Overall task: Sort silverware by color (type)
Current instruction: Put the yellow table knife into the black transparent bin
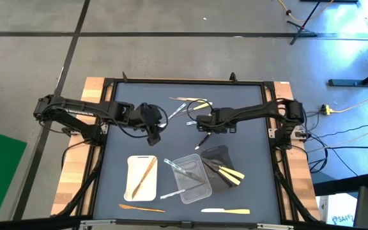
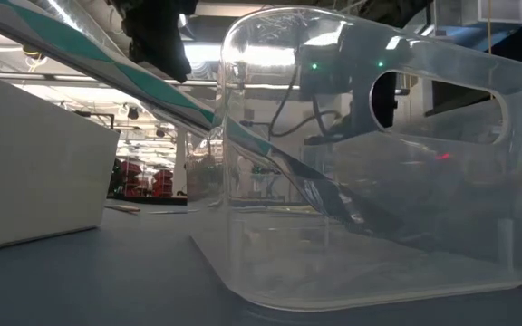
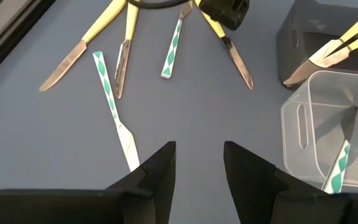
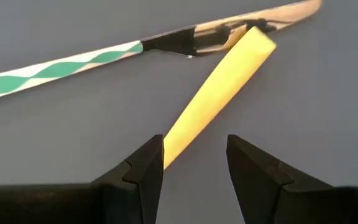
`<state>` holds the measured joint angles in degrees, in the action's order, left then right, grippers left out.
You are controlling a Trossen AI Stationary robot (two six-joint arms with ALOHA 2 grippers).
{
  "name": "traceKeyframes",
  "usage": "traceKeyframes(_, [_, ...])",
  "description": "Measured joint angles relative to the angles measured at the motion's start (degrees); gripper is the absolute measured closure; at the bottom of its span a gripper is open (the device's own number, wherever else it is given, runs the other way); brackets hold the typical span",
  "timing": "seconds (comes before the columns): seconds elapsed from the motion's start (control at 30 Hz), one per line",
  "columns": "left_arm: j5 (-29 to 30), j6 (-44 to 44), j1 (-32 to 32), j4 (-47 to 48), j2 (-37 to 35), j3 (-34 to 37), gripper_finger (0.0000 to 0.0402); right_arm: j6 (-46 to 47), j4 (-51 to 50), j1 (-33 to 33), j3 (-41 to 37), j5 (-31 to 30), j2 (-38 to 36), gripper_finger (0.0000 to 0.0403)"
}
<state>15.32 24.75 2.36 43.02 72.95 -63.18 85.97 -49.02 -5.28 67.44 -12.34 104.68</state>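
My right gripper (image 4: 194,165) is open over the middle of the table (image 1: 200,123). Its fingers stand on either side of a yellow-handled knife (image 4: 219,84), whose handle end lies against the blade of a green-and-white-handled knife (image 4: 61,70). My left gripper (image 3: 197,168) is open and hovers just left of it (image 1: 155,133), beside another green-and-white knife (image 3: 112,106) lying flat. More yellow-handled and green-and-white utensils (image 3: 126,46) lie toward the far edge. A wooden utensil (image 1: 144,176) rests in the white tray, green-and-white ones (image 1: 185,171) in the clear tray, and yellow ones (image 1: 230,174) in the black tray. My right gripper has the yellow knife's handle running close along the inner side of one finger (image 4: 148,165). I cannot tell whether it touches. The knife lies flat on the table, lengthwise between the fingers.
The white tray (image 1: 133,191), clear tray (image 1: 200,191) and black tray (image 1: 221,153) sit side by side near the table's near edge. A wooden utensil (image 1: 139,207) and a cream-and-yellow one (image 1: 225,211) lie in front of them. The table has a raised black rim (image 1: 184,82).
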Motion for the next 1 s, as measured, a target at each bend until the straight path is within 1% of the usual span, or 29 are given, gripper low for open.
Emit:
traceKeyframes(0.23, [0.4, 0.0, 0.9, 0.1, 0.0, 0.0, 0.0272, 0.0, 0.3, 0.0, 0.0, -0.1, 2.0, 0.0240])
traceKeyframes(0.47, [0.5, -1.3, 1.1, 0.1, 0.0, 0.0, 0.0272, -0.2, 3.0, 0.0, 0.0, 0.1, 4.0, 0.0240])
traceKeyframes(0.87, [0.5, -1.3, 1.1, 0.0, 0.0, 0.0, 0.0272, -0.7, 2.9, 0.0, 0.0, -0.1, 4.0, 0.0240])
traceKeyframes(1.0, [0.5, -1.3, 1.1, 0.0, 0.0, 0.0, 0.0272, -0.7, 3.0, 0.0, 0.0, -0.1, 4.0, 0.0256])
